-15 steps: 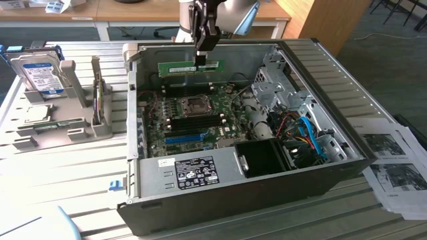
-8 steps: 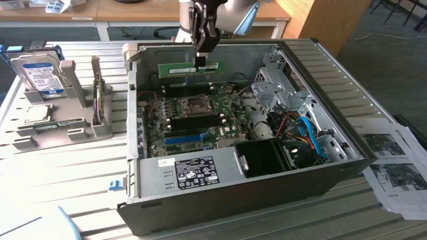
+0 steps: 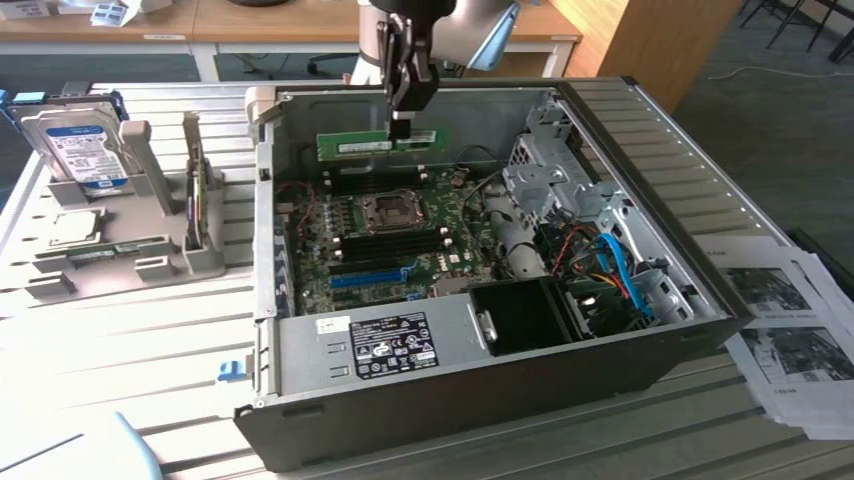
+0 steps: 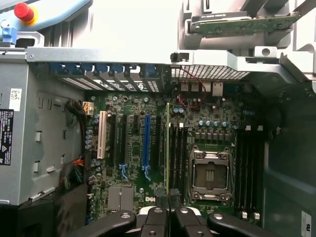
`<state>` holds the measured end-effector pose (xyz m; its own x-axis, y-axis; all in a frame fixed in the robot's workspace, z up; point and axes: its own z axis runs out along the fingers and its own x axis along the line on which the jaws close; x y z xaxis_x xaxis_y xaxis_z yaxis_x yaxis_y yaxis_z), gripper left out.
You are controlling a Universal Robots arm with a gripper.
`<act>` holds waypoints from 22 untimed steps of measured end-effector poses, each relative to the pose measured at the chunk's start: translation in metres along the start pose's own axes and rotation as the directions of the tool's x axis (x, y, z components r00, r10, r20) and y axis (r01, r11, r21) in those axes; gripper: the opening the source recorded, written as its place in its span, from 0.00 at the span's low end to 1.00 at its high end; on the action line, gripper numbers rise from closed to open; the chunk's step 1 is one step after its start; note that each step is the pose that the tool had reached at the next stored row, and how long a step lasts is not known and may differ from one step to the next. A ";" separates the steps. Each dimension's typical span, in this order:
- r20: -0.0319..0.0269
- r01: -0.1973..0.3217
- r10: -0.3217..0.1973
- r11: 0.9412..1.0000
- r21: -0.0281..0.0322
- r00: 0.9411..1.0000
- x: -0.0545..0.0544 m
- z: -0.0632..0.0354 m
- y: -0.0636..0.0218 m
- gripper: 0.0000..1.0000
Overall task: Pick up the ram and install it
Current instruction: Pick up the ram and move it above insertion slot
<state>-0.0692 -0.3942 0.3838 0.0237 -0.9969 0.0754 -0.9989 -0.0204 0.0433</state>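
As the black gripper (image 3: 402,128) pinches it, the thin green ram (image 3: 354,146) hangs over the motherboard (image 3: 387,245).

The pale slatted counter (image 3: 147,340) carries an open computer case (image 3: 441,400) lying on its side. A grey holder rack (image 3: 120,262) stands toward the exterior view's left, and printed sheets (image 3: 787,340) lie at its right. A small blue piece (image 3: 234,371), perhaps a clip, sits just beside the case.
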 end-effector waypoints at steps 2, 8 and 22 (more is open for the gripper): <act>0.000 -0.001 0.001 1.000 0.000 1.000 0.000 0.0027 -0.0001 0.11; 0.000 -0.003 0.003 1.000 0.000 1.000 -0.001 0.0092 -0.0004 0.11; 0.000 -0.009 0.009 1.000 -0.001 1.000 -0.002 0.0229 -0.0010 0.11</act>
<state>-0.0692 -0.3942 0.3608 0.0143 -0.9970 0.0754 -0.9990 -0.0110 0.0432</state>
